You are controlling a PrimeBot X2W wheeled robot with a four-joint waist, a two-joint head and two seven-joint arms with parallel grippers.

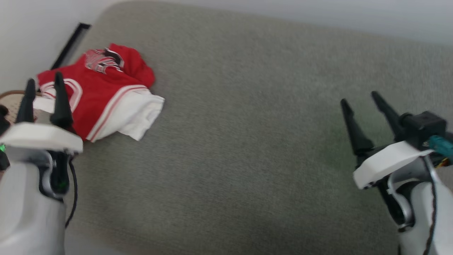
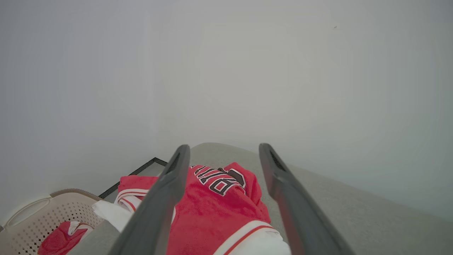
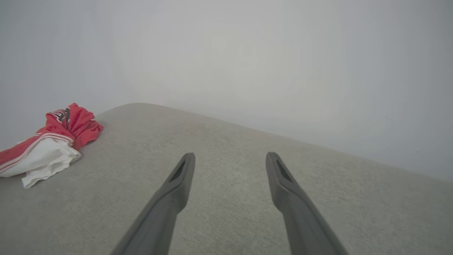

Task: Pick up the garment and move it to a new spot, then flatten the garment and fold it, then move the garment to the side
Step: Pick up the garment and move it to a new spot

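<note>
Pointing forward: left end effector (image 1: pixel 44 78) splayed, empty, by garment (image 1: pixel 106 92); right end effector (image 1: pixel 359 97) likewise splayed, empty, but far from garment.

Surface: grey-green upholstered cushion (image 1: pixel 247 148) with a fine woven texture and a rounded far-left corner.

Behind it: plain pale wall (image 1: pixel 318 14), with no fixtures seen.

Far left, between cushion and wall: thin black strip (image 1: pixel 70 44), running diagonally. In the left wrist view it turns a corner like a frame edge. What it belongs to cannot be told.

Off the cushion's left edge, lower down: beige perforated basket (image 2: pixel 39 216), with a handle slot near its rim.

Inside the basket: small red cloth (image 2: pixel 60 239) with white trim, bunched against the near wall.
</note>
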